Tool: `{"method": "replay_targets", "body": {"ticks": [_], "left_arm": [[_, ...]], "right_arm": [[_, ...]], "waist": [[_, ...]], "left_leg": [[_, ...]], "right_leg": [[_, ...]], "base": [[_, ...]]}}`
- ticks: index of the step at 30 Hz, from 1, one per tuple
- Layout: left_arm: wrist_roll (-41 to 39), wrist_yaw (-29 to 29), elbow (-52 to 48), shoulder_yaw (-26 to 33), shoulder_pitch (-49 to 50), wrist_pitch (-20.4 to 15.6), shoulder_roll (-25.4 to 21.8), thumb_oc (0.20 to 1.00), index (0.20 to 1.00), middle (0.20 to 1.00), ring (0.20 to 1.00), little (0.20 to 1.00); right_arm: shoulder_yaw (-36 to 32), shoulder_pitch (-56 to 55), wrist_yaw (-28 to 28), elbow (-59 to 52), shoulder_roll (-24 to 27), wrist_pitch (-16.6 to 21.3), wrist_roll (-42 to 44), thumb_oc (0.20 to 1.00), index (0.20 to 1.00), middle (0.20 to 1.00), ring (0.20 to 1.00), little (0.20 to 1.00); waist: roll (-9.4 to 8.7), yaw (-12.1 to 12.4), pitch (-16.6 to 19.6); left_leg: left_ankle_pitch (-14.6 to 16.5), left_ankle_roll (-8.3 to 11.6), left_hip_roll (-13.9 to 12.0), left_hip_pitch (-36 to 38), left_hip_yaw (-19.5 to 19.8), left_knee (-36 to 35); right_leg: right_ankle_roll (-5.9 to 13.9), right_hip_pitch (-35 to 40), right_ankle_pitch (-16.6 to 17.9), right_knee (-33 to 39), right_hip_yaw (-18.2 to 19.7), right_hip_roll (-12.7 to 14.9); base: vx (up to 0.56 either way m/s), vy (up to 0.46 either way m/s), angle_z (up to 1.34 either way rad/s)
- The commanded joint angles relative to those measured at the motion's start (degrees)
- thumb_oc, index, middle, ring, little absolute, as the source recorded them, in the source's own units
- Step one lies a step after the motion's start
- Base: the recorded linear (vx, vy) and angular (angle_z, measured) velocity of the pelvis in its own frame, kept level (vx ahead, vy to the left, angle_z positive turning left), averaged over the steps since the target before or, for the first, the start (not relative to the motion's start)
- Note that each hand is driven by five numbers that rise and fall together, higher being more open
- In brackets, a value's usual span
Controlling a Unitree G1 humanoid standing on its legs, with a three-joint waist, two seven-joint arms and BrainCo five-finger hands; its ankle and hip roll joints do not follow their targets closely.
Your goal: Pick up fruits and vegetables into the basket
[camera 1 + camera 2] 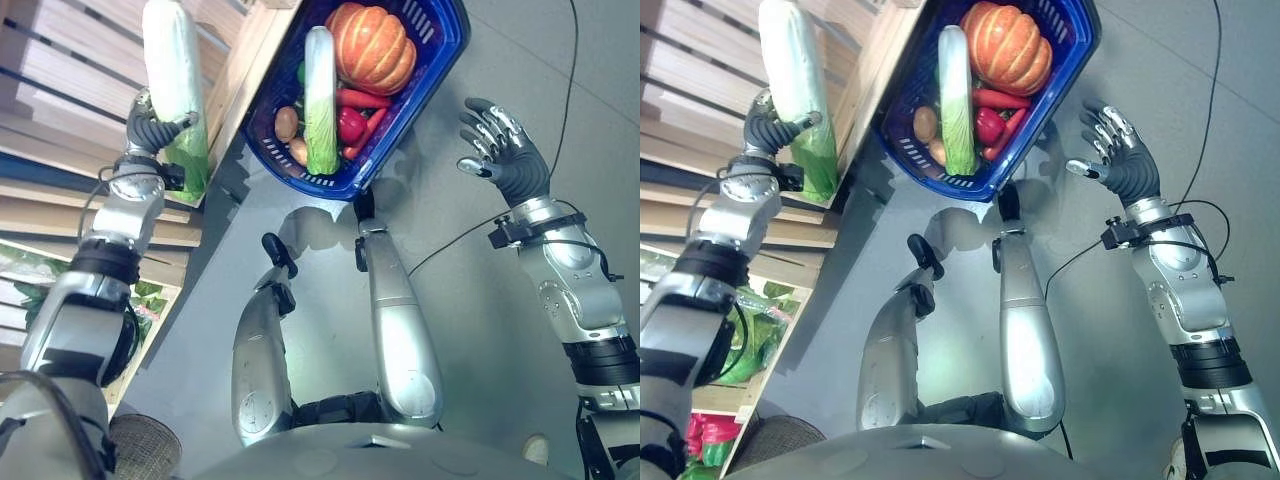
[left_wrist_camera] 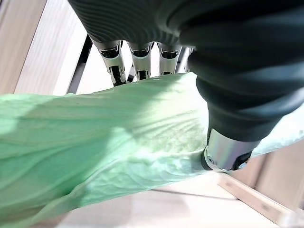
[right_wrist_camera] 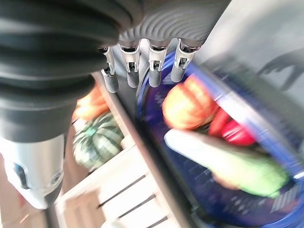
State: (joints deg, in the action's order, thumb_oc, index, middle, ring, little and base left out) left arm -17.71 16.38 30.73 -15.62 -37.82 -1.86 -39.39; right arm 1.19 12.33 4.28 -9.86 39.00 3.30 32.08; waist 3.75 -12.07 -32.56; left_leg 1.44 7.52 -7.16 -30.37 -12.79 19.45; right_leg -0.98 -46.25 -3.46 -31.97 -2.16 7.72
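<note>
Left hand [image 1: 152, 128]: nearest to the camera on the robot's left, fingers and thumb curled round the lower, leafy part of a long cabbage [image 1: 177, 80], held upright in front of the wooden shelf [image 1: 60, 110].
Right hand [image 1: 505, 150]: out over the grey floor [image 1: 470, 320] on the robot's right, fingers spread and holding nothing, near the basket's right side but apart from it.
Basket [image 1: 420, 85]: blue, on the floor farther ahead, just beside the shelf's edge; inside lie a second cabbage [image 1: 320, 100], a pumpkin [image 1: 375, 45], red peppers [image 1: 355, 118] and potatoes [image 1: 287, 124].
Step in hand: as I judge it, the cabbage is lifted off the shelf and not yet carried over.
Next move: swing the left arm toward the basket, bring the cabbage to the right hand for it to grip, then loosen the left fingers.
Risk: its long body may catch the basket's rim.
</note>
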Motion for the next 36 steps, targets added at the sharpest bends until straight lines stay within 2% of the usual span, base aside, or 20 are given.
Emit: {"method": "replay_targets", "body": {"ticks": [1, 5, 6, 7, 11, 15, 16, 21, 27, 32, 36], "left_arm": [[8.43, 2.83, -7.92, 2.97, 4.95, -2.78, 0.12, 0.200, 0.200, 0.200, 0.200, 0.200], [11.90, 2.96, -15.54, 3.22, 6.42, -1.64, -0.63, 0.200, 0.200, 0.200, 0.200, 0.200], [14.66, 3.36, -18.07, 2.81, 6.50, -1.06, -0.62, 0.200, 0.200, 0.200, 0.200, 0.200], [15.18, 3.33, -18.90, 2.82, 6.36, -0.71, -0.74, 0.200, 0.200, 0.200, 0.200, 0.200], [22.26, 2.04, -25.13, 1.41, 5.42, 0.86, -0.81, 0.200, 0.200, 0.200, 0.200, 0.200], [30.13, 1.19, -28.69, -0.07, 5.06, 1.19, -1.37, 0.200, 0.200, 0.200, 0.200, 0.200], [33.74, 0.75, -30.48, -1.06, 4.75, 1.62, -1.77, 0.200, 0.200, 0.200, 0.200, 0.200], [38.81, 1.88, -33.38, -2.76, 3.49, 2.35, -2.42, 0.200, 0.200, 0.200, 0.200, 0.200], [45.55, 5.37, -35.48, -5.47, 1.34, 3.14, -2.53, 0.200, 0.200, 0.200, 0.200, 0.200], [46.48, 6.85, -35.40, -8.11, 0.48, 4.79, -1.25, 0.200, 0.200, 0.200, 0.200, 0.200], [47.14, 7.77, -35.17, -9.84, 0.45, 4.76, 0.23, 0.200, 0.200, 0.200, 0.200, 0.200]], "right_arm": [[-2.01, 1.36, -0.63, -6.60, -2.30, 0.99, -1.27, 1.000, 1.000, 1.000, 1.000, 1.000], [0.31, 5.06, -2.79, -8.99, -3.75, -0.81, -2.50, 1.000, 1.000, 1.000, 1.000, 1.000], [1.73, 6.97, -4.23, -9.82, -4.55, -1.70, -3.70, 1.000, 1.000, 1.000, 1.000, 1.000], [2.07, 7.75, -4.72, -10.06, -4.85, -2.11, -4.11, 1.000, 1.000, 1.000, 1.000, 1.000], [5.69, 13.22, -9.91, -11.37, -7.24, -5.47, -6.91, 1.000, 1.000, 1.000, 1.000, 1.000], [8.51, 16.59, -12.99, -11.64, -8.82, -7.17, -7.70, 1.000, 1.000, 1.000, 1.000, 1.000], [9.76, 18.01, -14.57, -11.76, -9.33, -8.51, -7.30, 1.000, 1.000, 1.000, 1.000, 1.000], [12.86, 20.85, -18.78, -11.23, -10.49, -11.17, -3.76, 1.000, 1.000, 1.000, 1.000, 1.000], [15.26, 22.39, -22.58, -8.64, -12.76, -11.39, 3.42, 1.000, 1.000, 1.000, 1.000, 1.000], [17.40, 22.74, -23.47, -6.40, -14.23, -11.02, 8.09, 1.000, 1.000, 1.000, 1.000, 1.000], [18.72, 22.97, -23.55, -4.27, -15.67, -10.63, 12.28, 1.000, 1.000, 1.000, 1.000, 1.000]], "waist": [[0.06, 0.93, 2.77], [-0.27, 2.72, 2.77], [-0.44, 3.54, 2.77], [-0.57, 3.71, 2.77], [-1.32, 5.70, 2.77], [-1.69, 7.15, 2.77], [-1.81, 7.73, 2.77], [-2.13, 9.10, 2.77], [-2.92, 10.43, 2.77], [-3.77, 10.96, 2.77], [-4.36, 11.38, 2.77]], "left_leg": [[4.04, -3.88, 1.92, -3.44, -0.31, 3.69], [4.31, -4.37, 2.26, -3.26, 0.54, 3.99], [4.35, -4.62, 2.46, -2.96, 1.01, 3.97], [2.69, -5.13, 2.39, -3.81, 0.49, 3.55], [2.87, -5.60, 2.73, -3.09, 1.51, 3.73], [3.21, -5.79, 2.82, -1.88, 2.27, 3.80], [3.33, -5.85, 2.87, -1.13, 2.64, 3.82], [3.41, -5.80, 2.76, 0.68, 3.24, 3.59], [3.87, -5.89, 2.68, 2.51, 3.92, 3.51], [4.00, -5.90, 2.56, 3.64, 4.06, 3.45], [3.58, -5.82, 2.49, 4.47, 4.19, 2.89]], "right_leg": [[3.89, 4.96, -5.58, 1.87, -2.66, -0.05], [4.06, 6.22, -5.57, 2.15, -3.46, -0.04], [4.13, 6.90, -5.54, 2.29, -3.76, -0.09], [3.65, 6.27, -3.81, 2.99, -4.31, 0.00], [3.79, 8.16, -3.49, 3.60, -5.14, 0.11], [4.08, 9.92, -3.45, 3.98, -5.64, 0.25], [4.24, 10.87, -3.44, 4.13, -5.75, 0.31], [4.64, 13.27, -3.28, 4.93, -6.20, 0.81], [5.07, 15.69, -3.33, 5.34, -6.87, 1.27], [5.31, 17.06, -3.03, 5.85, -7.09, 1.45], [5.35, 18.30, -2.35, 7.02, -7.35, 1.57]], "base": [[-0.02, -0.105, 0.25], [-0.02, -0.110, 0.18], [-0.10, -0.126, 0.10], [-0.09, -0.142, 0.12], [-0.03, -0.123, 0.12], [0.01, -0.110, 0.15], [0.03, -0.089, 0.13], [0.03, -0.073, 0.12], [0.03, -0.076, 0.06], [0.02, -0.058, 0.06], [0.00, -0.044, 0.00]]}}
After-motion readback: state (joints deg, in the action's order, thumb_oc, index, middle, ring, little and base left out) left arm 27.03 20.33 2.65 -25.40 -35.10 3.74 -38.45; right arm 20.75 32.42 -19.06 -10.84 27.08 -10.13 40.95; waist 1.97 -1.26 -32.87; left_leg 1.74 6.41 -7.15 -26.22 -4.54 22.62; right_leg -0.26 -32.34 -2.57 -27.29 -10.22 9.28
